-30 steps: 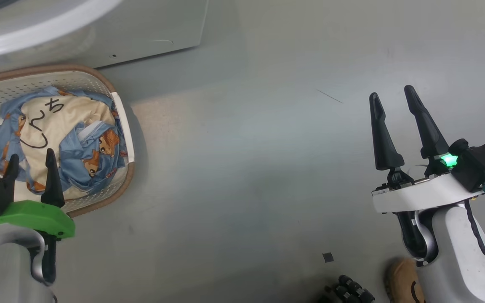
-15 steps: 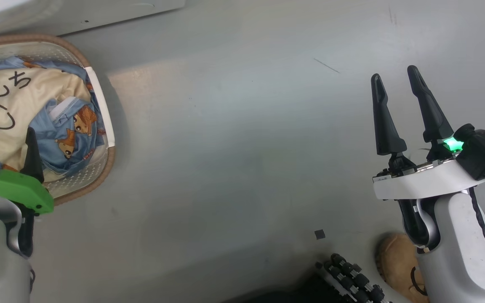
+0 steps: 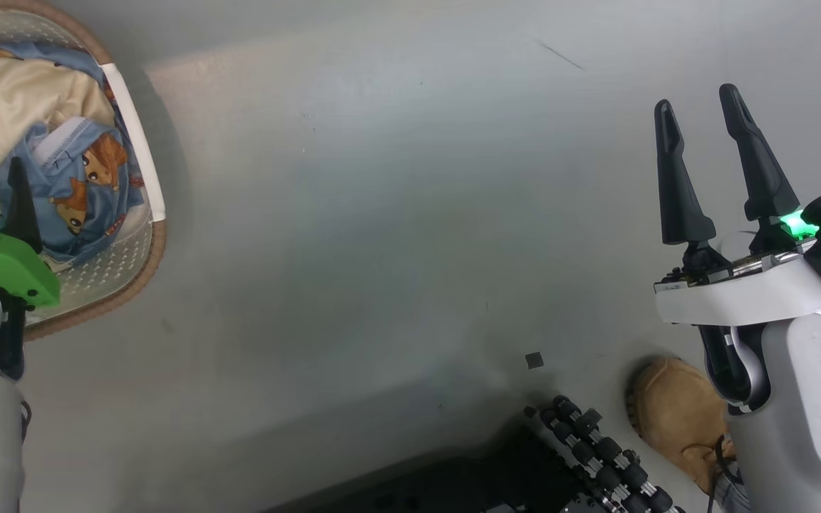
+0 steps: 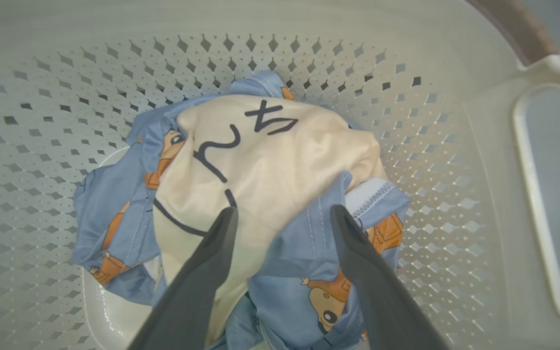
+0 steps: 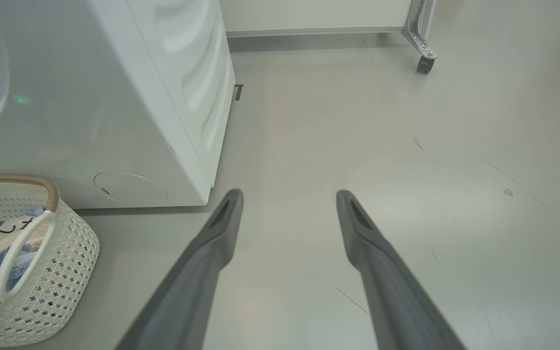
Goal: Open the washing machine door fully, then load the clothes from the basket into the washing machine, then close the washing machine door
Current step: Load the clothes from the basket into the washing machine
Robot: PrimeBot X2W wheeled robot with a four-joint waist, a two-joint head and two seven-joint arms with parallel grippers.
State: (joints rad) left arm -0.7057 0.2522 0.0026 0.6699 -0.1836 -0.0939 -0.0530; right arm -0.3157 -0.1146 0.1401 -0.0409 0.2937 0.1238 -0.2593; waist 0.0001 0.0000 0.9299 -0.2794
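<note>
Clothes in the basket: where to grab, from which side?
Pinch the raised fold where cream panel meets blue fabric, from straight above. The clothes lie heaped in the basket, its walls block side approaches, and the open left gripper points at that fold.

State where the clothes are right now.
The clothes lie bunched in the basket, at the head view's far left, just beyond the open left gripper; the basket stands on the floor by the washing machine.

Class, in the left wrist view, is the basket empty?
No, the clothes lie bunched on the bottom of the basket, just ahead of the open jaws of the left gripper.
</note>
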